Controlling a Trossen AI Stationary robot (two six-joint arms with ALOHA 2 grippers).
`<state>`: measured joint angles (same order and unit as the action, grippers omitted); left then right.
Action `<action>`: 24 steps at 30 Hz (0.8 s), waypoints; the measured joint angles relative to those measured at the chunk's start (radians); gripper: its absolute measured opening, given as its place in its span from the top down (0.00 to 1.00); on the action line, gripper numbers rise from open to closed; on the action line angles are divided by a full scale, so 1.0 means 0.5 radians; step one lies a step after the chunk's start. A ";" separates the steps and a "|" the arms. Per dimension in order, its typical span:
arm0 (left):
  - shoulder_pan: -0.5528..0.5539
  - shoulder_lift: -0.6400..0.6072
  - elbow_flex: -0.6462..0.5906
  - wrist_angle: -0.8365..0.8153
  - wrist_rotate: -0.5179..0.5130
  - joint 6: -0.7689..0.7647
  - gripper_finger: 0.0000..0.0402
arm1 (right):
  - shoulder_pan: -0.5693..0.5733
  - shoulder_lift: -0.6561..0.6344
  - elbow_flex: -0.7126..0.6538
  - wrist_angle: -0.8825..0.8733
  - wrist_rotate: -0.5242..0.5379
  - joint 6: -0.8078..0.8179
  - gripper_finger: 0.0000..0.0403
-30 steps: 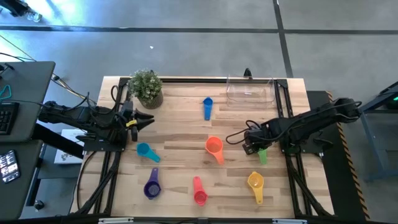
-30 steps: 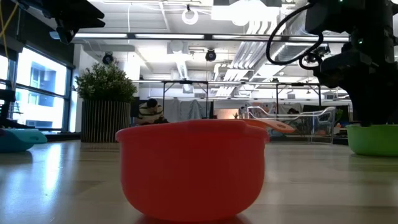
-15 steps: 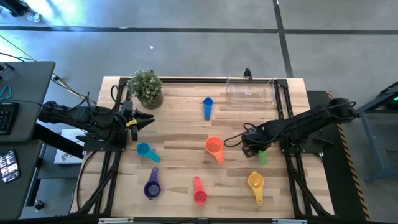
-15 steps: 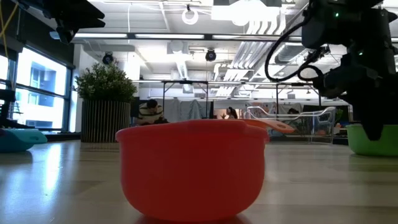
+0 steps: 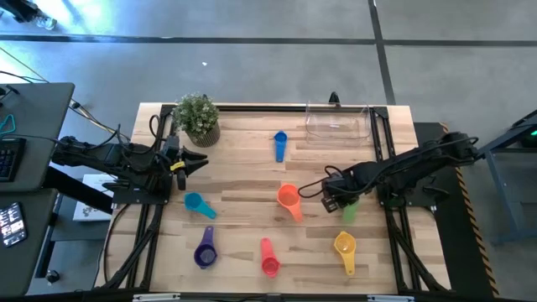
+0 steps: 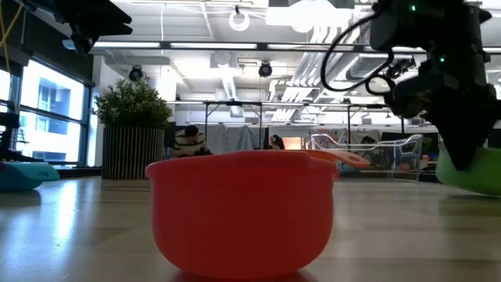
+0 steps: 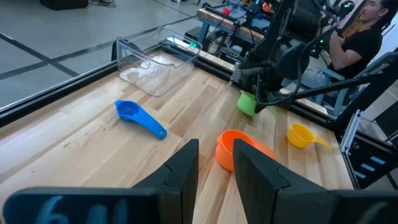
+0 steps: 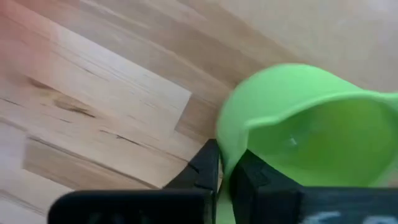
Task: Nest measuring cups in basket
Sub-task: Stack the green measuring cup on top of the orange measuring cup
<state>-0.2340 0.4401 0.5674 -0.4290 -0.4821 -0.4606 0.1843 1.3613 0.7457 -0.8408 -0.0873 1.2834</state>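
Since a moment ago my right fingers (image 8: 225, 167) have closed on the green cup (image 8: 305, 127), its rim pinched between them, tilted. With so thin a hold, it could slip before the basket (image 5: 338, 122). Left fingers (image 7: 214, 165) wait nearly closed, empty.

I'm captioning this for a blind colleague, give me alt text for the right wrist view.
The right end effector is pinching the rim of the green measuring cup, its two dark fingers closed on the wall, above the light wooden table.
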 joint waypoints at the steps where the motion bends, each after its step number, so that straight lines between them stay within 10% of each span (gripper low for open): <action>1: 0.000 0.000 0.000 0.000 -0.001 0.001 0.78 | 0.000 0.000 0.043 -0.044 0.018 -0.001 0.96; 24: 0.000 0.000 0.000 0.000 0.000 0.000 0.78 | -0.002 0.002 0.975 -0.115 0.918 -0.128 0.99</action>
<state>-0.2343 0.4403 0.5674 -0.4290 -0.4820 -0.4605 0.1833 1.3621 1.2332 -0.8981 0.3718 1.2193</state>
